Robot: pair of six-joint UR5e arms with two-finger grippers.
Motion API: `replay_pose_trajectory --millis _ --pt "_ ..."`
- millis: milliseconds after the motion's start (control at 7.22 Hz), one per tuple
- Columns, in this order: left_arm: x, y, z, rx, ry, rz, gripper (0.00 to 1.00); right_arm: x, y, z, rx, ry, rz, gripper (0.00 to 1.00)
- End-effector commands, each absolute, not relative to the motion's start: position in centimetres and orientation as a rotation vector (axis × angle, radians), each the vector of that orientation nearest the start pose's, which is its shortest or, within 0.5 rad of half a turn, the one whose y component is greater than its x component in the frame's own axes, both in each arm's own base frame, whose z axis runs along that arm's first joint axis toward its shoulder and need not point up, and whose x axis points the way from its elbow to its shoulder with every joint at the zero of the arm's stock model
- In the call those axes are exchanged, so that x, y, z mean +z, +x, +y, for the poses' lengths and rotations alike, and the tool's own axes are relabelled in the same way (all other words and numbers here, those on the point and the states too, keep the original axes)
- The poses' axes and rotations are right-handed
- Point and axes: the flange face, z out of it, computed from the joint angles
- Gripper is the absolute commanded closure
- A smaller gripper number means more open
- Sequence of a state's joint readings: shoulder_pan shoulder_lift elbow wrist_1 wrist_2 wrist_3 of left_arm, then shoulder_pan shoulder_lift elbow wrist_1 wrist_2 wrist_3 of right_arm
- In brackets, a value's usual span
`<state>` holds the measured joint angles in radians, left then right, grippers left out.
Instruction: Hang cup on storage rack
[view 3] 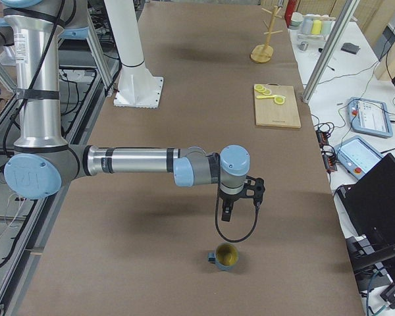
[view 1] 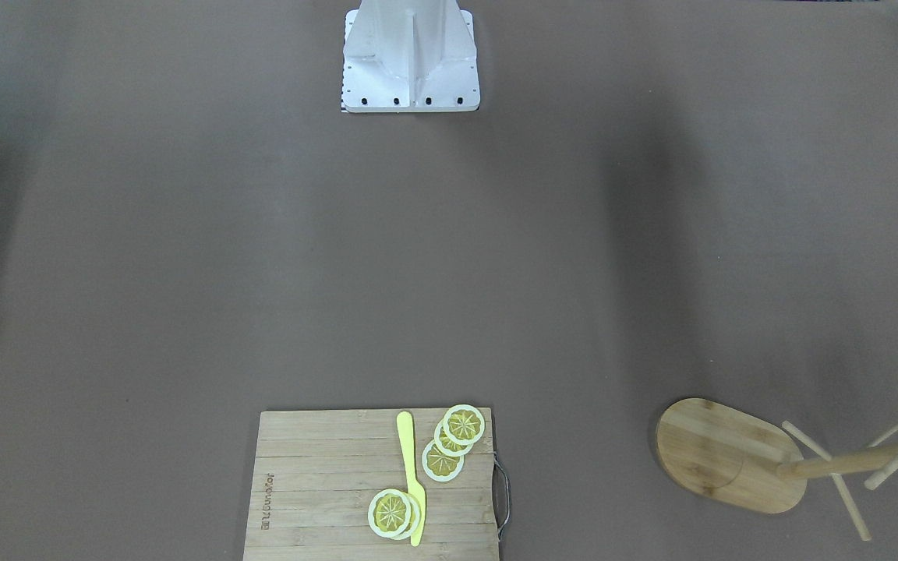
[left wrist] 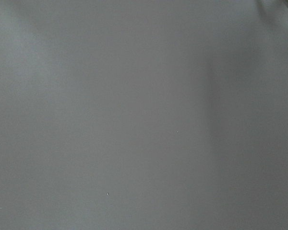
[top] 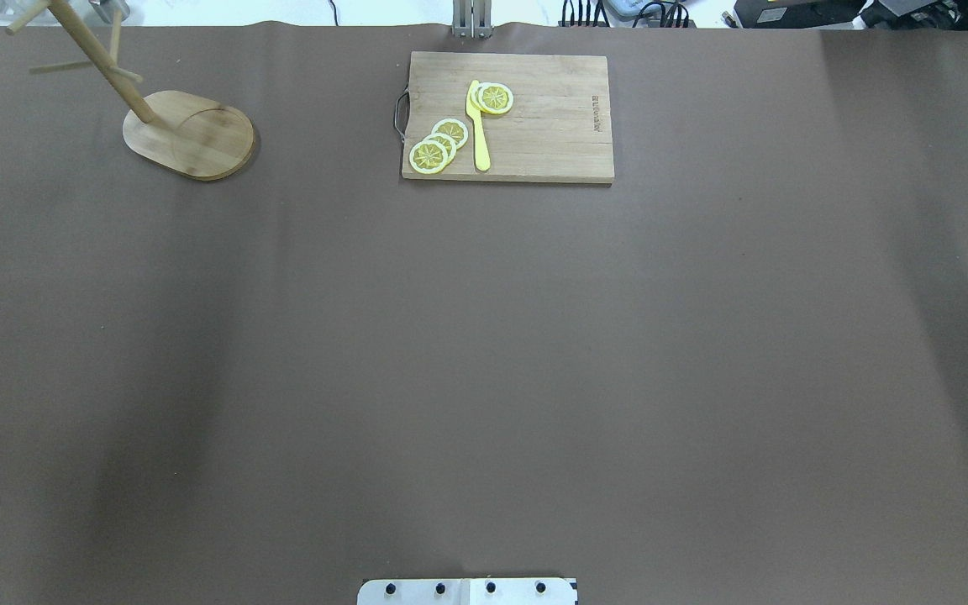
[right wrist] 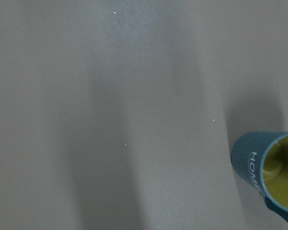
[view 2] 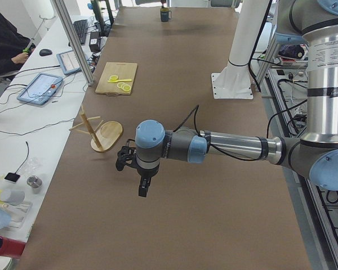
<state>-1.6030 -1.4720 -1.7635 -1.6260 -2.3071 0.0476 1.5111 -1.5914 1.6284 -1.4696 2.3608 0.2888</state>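
The cup (view 3: 225,257), dark teal with a yellowish inside, stands upright on the brown table near its end. It also shows at the lower right of the right wrist view (right wrist: 269,167) and far off in the exterior left view (view 2: 165,14). My right gripper (view 3: 225,214) hangs a little above the table just short of the cup; I cannot tell whether it is open or shut. The storage rack (top: 190,134), a wooden mug tree (view 1: 722,456), stands at the other end (view 2: 101,132). My left gripper (view 2: 142,190) hovers near it, state unclear. Neither gripper touches anything.
A slatted cutting board (top: 507,118) with lemon slices (top: 440,143) and a yellow knife (top: 477,126) lies at the table's far edge. The white robot pedestal (view 1: 410,58) stands mid-table on my side. A person and tablets (view 2: 42,87) are at a side bench.
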Motion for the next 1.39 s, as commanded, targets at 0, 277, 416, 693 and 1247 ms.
replay_pose_trajectory --millis 0,277,416,693,1247 --pt "60.4 -8.1 -45.5 0.072 0.177 0.728 0.01 62.9 3.3 -49.4 0.163 -0.008 -0.8 0.0" --pt "60.2 -8.0 -45.7 0.074 0.179 0.728 0.01 62.9 3.3 -49.4 0.165 -0.009 -0.8 0.0" --pt "60.2 -8.0 -46.2 0.069 0.177 0.716 0.01 62.8 3.3 -49.4 0.164 -0.008 -0.802 0.0" --pt "60.5 -8.0 -45.7 0.067 0.171 0.719 0.01 62.8 3.3 -49.4 0.162 -0.007 -0.802 0.0" --pt "61.0 -8.1 -45.7 0.071 0.168 0.712 0.01 62.8 3.3 -49.4 0.162 -0.007 -0.802 0.0"
